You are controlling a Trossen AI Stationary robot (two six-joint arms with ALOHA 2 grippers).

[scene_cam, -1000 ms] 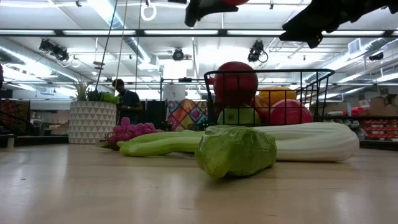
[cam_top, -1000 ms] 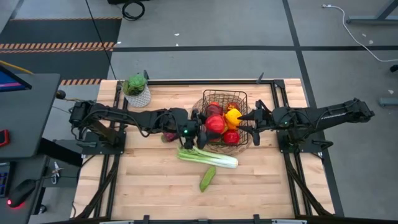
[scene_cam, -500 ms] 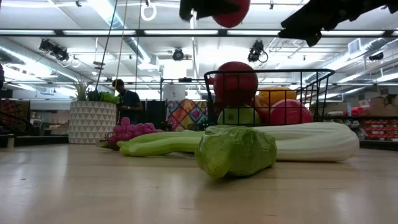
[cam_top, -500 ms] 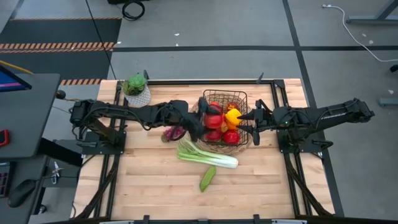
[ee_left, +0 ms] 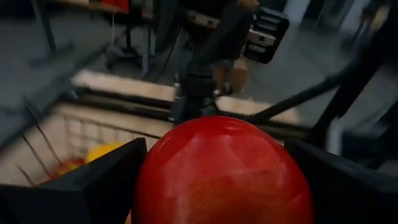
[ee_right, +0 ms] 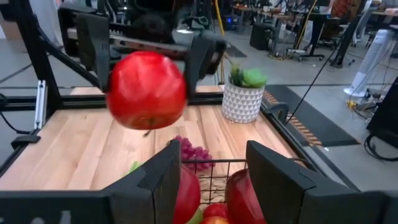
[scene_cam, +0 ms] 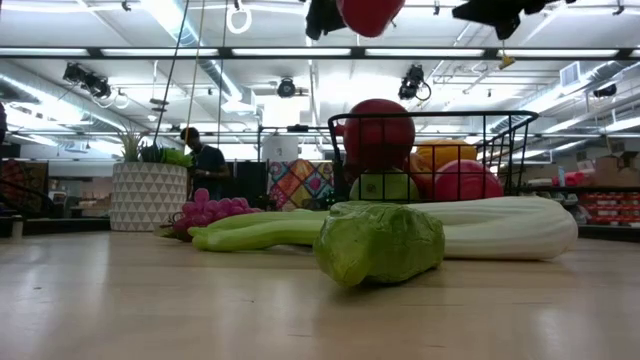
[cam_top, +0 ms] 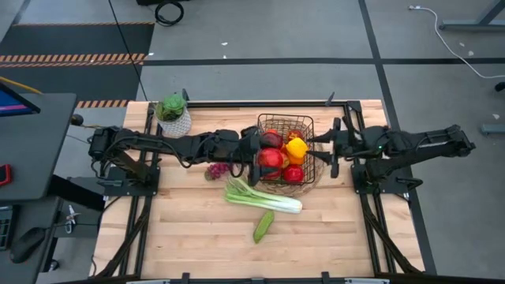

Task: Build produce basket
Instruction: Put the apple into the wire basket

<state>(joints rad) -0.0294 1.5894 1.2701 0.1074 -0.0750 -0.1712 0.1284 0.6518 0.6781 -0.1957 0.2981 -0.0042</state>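
- Red and glossy, an apple [ee_right: 147, 90] sits clamped between the fingers of the left hand [cam_top: 263, 156], which hangs above the left part of the basket [cam_top: 309, 125] near the middle of the high view; held that high, it looks ready to be lowered in over the tall wire sides rather than pushed through them.
- The basket stands on the wooden surface [cam_top: 189, 237] at centre frame and already carries fruit: red apples, a yellow pepper [cam_top: 296, 147] and something orange at the back, so the free room seems to be on top of the pile.
- The right hand [cam_top: 334, 147] is rising just off the basket's right rim, fingers apart and holding nothing, probably to leave the drop zone clear.
- Left outside are the purple grapes [cam_top: 218, 169] just left of the basket, the pale leek [cam_top: 263, 199] lying slantwise below it, and the green cucumber [cam_top: 263, 226] lower still, well apart from the wire.
- A potted plant [cam_top: 173, 112] stands at the surface's upper left, away from the work.
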